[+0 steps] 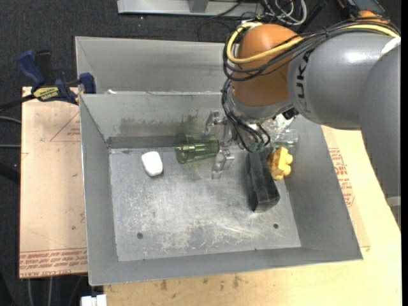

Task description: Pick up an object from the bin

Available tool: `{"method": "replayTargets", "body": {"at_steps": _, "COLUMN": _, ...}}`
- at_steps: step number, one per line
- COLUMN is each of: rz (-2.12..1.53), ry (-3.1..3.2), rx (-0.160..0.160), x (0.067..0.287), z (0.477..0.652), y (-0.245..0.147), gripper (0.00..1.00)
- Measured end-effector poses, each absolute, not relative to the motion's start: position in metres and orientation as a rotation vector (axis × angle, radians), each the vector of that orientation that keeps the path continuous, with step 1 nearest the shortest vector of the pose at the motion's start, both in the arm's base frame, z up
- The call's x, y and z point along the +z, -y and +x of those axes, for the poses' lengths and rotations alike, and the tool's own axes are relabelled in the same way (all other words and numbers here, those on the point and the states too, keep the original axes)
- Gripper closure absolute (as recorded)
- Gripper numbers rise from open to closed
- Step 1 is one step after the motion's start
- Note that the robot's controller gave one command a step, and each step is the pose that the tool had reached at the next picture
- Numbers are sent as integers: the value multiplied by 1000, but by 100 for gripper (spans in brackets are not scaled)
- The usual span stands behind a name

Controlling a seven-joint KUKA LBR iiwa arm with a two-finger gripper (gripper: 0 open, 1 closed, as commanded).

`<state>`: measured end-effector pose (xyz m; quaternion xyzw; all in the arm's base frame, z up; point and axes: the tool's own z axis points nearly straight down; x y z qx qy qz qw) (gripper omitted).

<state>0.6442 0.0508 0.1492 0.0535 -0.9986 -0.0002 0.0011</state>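
**Partly hidden: the green bottle's right end lay between the fingers**

Nearest you in the grey bin [191, 234], a long black object [260, 185] lay pointing away from you. Its far end was lost under the arm's cables, and you could not have told what it was. Just to its right sat a small yellow thing [281, 163], its upper part covered by the wrist. Well off to the left lay a white lump [152, 164].

Farther back, near the foot of the rear wall, the green see-through bottle [195, 150] lay on its side, with its long axis running left to right across your view. You could not tell neck from base.

The gripper [218, 143] stood at the bottle's right end with its jaws spread, one finger [215, 122] on the far side and the other on the near side. Whether either touched the bottle was not clear. Behind, the orange cover [261, 62] and looped cables hid the wrist.
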Motion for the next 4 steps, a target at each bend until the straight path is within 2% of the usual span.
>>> {"method": "replayTargets", "body": {"at_steps": 1, "rz": -101, "ry": 3143, "rx": -3, "x": 140, "z": 651, "y": -50, "gripper": 0}}
{"method": "replayTargets", "body": {"at_steps": 2, "rz": -154, "ry": 3153, "rx": -4, "x": 75, "z": 647, "y": -54, "gripper": 0}}
{"method": "replayTargets", "body": {"at_steps": 3, "rz": -153, "ry": 3149, "rx": -4, "x": 79, "z": 647, "y": -54, "gripper": 100}}
{"method": "replayTargets", "body": {"at_steps": 4, "rz": -153, "ry": 3148, "rx": -4, "x": 79, "z": 647, "y": -54, "gripper": 100}}
